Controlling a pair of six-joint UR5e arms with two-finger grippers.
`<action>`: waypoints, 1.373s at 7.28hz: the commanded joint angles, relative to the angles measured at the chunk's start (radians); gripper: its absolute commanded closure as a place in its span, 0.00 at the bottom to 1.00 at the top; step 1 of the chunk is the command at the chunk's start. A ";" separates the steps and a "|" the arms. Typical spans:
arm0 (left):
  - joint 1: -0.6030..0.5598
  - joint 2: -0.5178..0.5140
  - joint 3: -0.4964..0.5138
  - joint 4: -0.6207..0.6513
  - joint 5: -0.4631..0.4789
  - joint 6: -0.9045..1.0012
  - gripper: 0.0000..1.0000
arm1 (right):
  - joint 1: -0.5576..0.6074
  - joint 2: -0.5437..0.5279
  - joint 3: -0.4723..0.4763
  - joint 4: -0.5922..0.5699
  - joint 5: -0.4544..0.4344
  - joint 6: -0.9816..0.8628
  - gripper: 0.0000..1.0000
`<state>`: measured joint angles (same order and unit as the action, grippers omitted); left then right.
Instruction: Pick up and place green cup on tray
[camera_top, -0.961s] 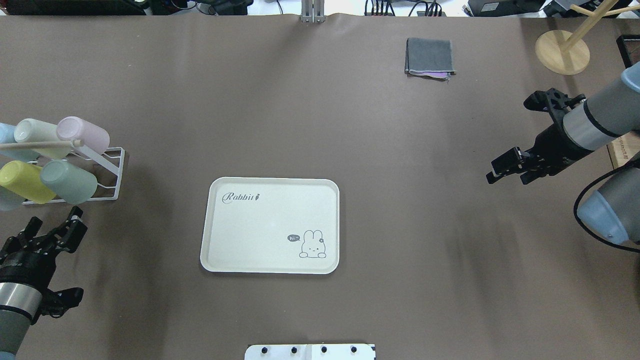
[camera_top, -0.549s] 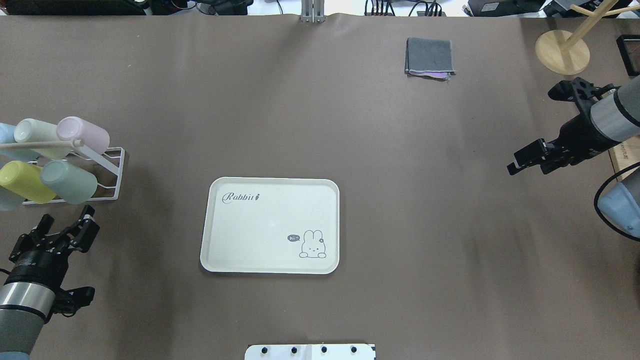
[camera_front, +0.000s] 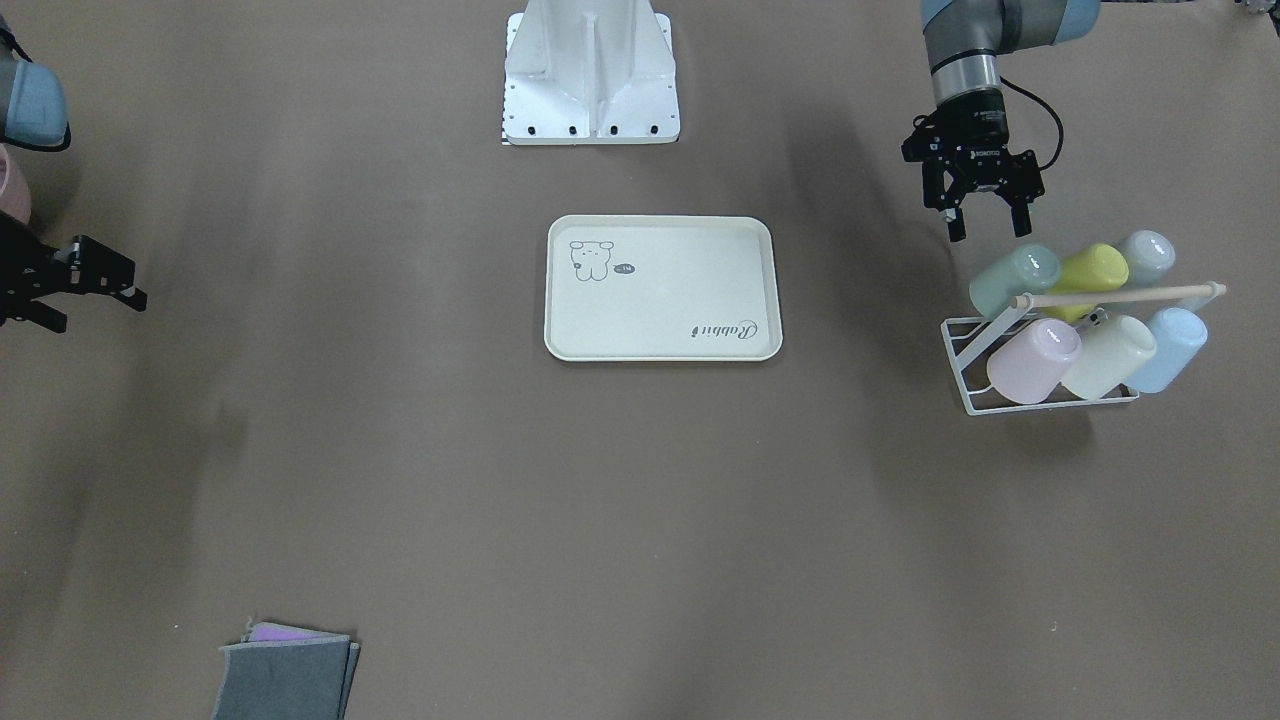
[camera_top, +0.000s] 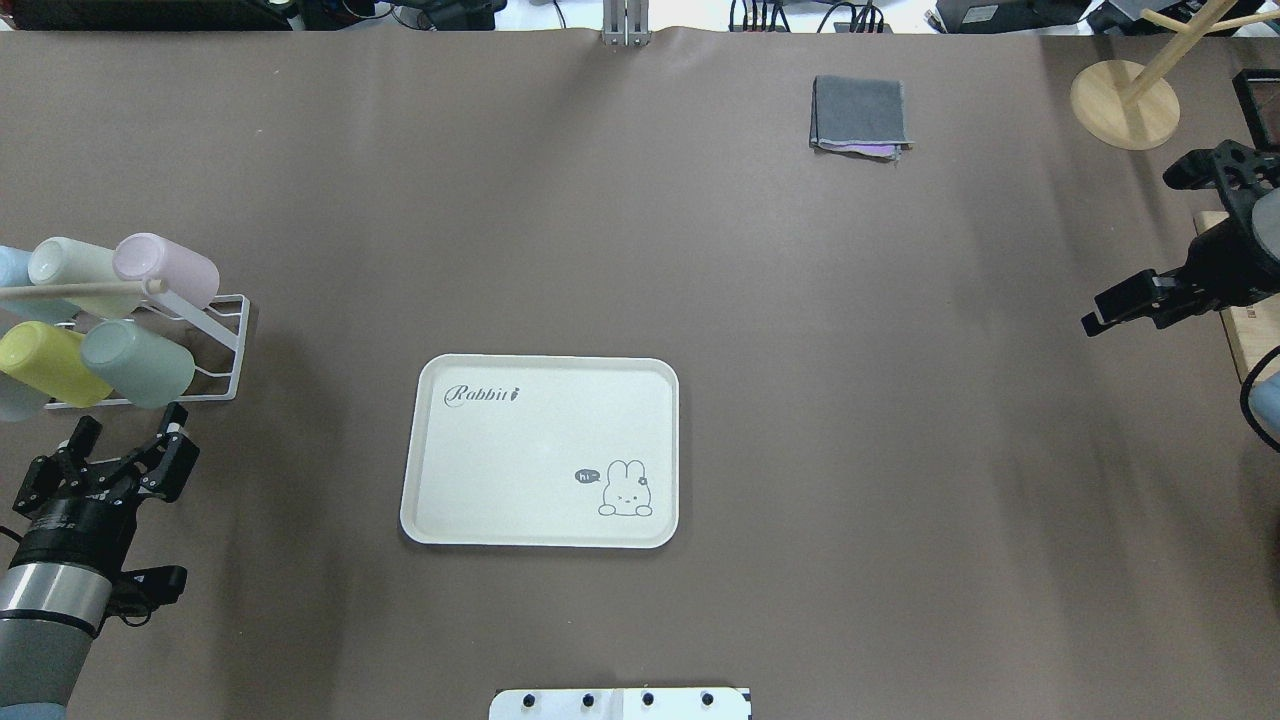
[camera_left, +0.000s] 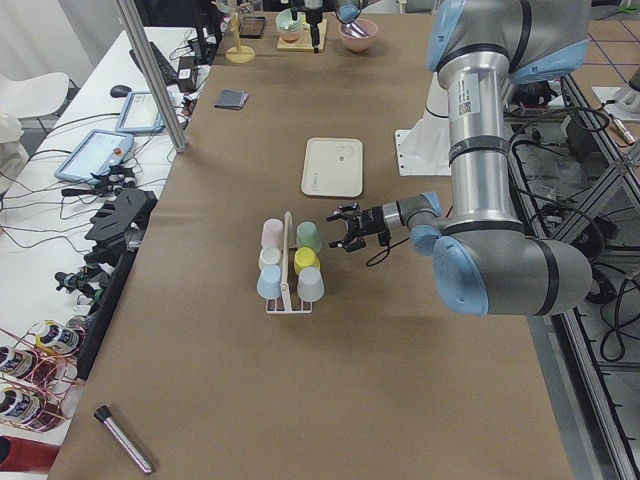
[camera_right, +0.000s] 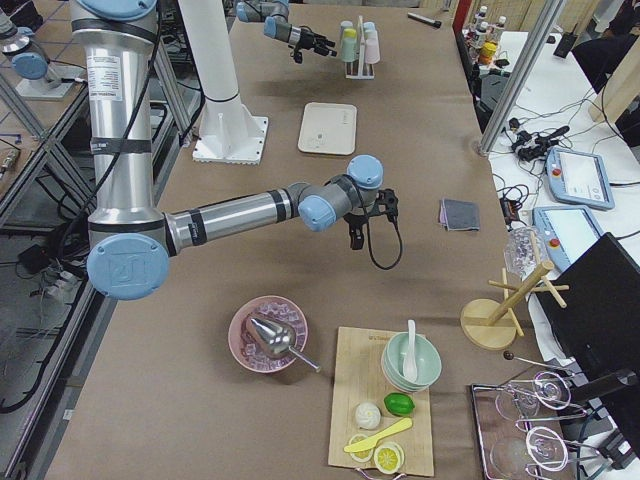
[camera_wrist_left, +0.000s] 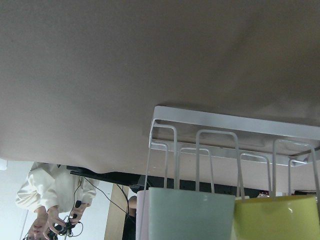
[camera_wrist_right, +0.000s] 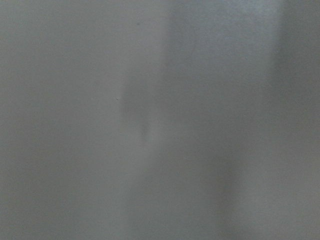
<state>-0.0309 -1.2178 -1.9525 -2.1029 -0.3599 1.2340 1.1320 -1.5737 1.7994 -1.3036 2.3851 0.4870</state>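
Note:
The green cup (camera_top: 138, 362), pale mint, stands upside down on the near lower row of a white wire rack (camera_top: 215, 345) at the table's left. It also shows in the front view (camera_front: 1012, 280) and fills the bottom of the left wrist view (camera_wrist_left: 192, 212). My left gripper (camera_top: 130, 428) is open just short of the cup's base, touching nothing. The cream tray (camera_top: 425, 500) with "Rabbit" print lies flat and bare mid-table. Far off at the right edge, my right gripper (camera_top: 1125, 318) hangs open, holding nothing.
The rack also holds a yellow-green cup (camera_top: 45, 365), a pink cup (camera_top: 165, 268), a cream cup (camera_top: 75, 265) and a blue cup (camera_top: 10, 270) under a wooden rod. A folded grey cloth (camera_top: 860, 112) and a wooden stand (camera_top: 1125, 103) lie at the far right.
My right arm has drawn back toward the right edge. My left gripper has crept forward toward the rack, staying open.

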 joint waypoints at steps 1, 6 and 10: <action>-0.004 -0.002 0.030 -0.008 0.002 -0.008 0.02 | 0.102 -0.025 0.058 -0.205 -0.009 -0.158 0.00; -0.040 -0.042 0.063 -0.008 0.002 -0.007 0.02 | 0.343 -0.022 0.075 -0.577 -0.029 -0.505 0.00; -0.060 -0.055 0.076 -0.005 0.002 -0.007 0.02 | 0.452 -0.040 0.045 -0.698 -0.066 -0.743 0.00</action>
<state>-0.0841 -1.2686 -1.8820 -2.1090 -0.3574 1.2272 1.5527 -1.6010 1.8577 -1.9831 2.3268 -0.2005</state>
